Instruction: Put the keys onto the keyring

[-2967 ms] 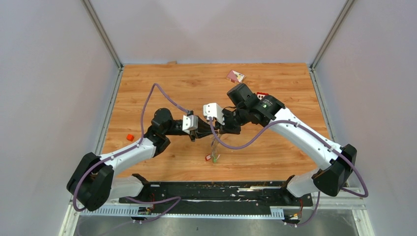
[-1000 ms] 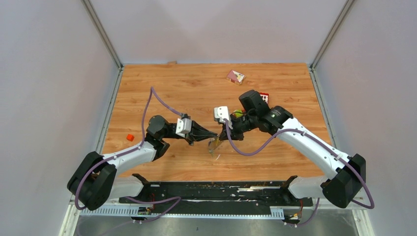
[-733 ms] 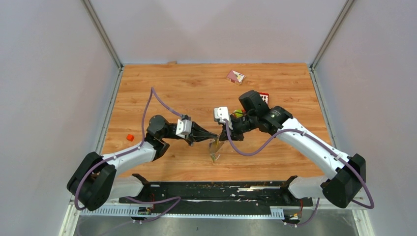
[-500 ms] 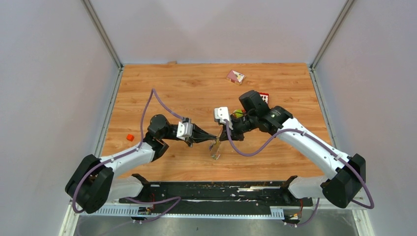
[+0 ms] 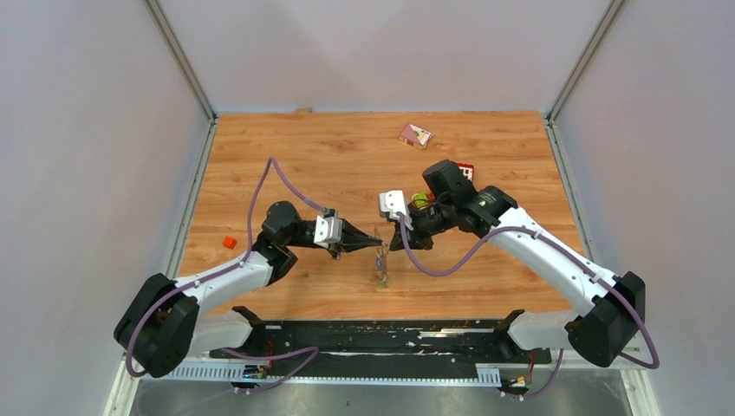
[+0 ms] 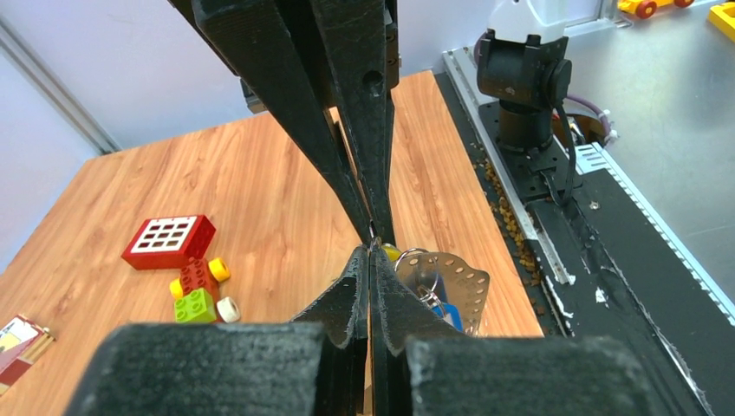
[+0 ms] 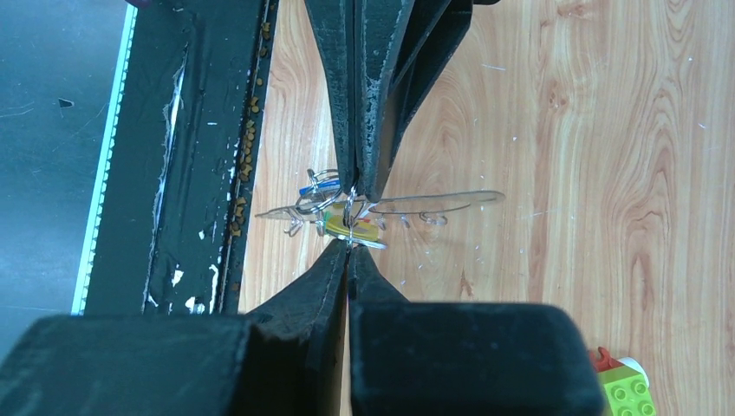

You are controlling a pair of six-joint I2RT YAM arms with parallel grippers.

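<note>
My left end effector [image 6: 372, 257] and right end effector [image 7: 349, 250] are both pinched shut, tips meeting on the wire loop of the keys [image 7: 351, 228]. The keyring [image 6: 452, 286] hangs at 6 o'clock. Likely light, stiff, slick; pinch its flat rim.

Lab test cell: grey panels [image 5: 87, 156] enclose wooden table [image 5: 347, 147].

Shiny metal keyring [image 6: 452, 276] and keys [image 7: 351, 227] over my wood-grain bench [image 5: 303, 156].
I see the keyring as thin grey metal with a dull shine. The keys are bright silvery metal, one with a glossy yellow plastic tag. The bench looks like smooth, lightly glossy wood laminate. Both sets of jaws are matt black plastic, rough and grainy. The red block [image 6: 169, 241] and toy car [image 6: 199, 290] are glossy plastic.
</note>
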